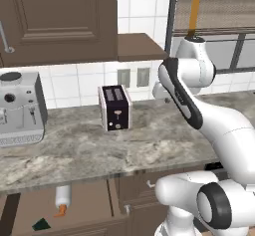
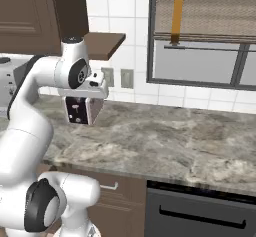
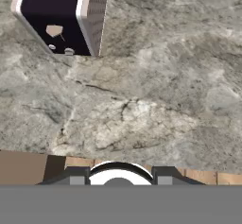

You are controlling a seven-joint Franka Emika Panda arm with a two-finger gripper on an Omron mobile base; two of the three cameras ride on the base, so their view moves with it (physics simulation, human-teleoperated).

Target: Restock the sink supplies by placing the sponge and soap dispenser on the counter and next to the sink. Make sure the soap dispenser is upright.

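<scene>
Counter (image 1: 99, 150): front edge bare, wide open stone R of toaster (image 1: 115, 107). Open drawer (image 1: 30, 215) below: soap dispenser (image 1: 63, 198) lying down, sponge (image 1: 41, 224) beside. Gripper (image 3: 120, 175) fingers apart, empty, above counter edge.

We count one toaster (image 1: 115, 108) and one coffee machine (image 1: 20, 108) standing on one long counter (image 1: 164, 135), with two wall outlets (image 1: 133, 77) on the tiles behind. In the one open drawer (image 1: 89, 207) below the counter edge we see one soap dispenser (image 1: 63, 197) lying on its side and one sponge (image 1: 41, 224). We also count one window (image 2: 205, 36) with one blind, one upper cabinet door with one handle (image 1: 4, 38), and one dark appliance front with one handle (image 2: 202, 217).
</scene>
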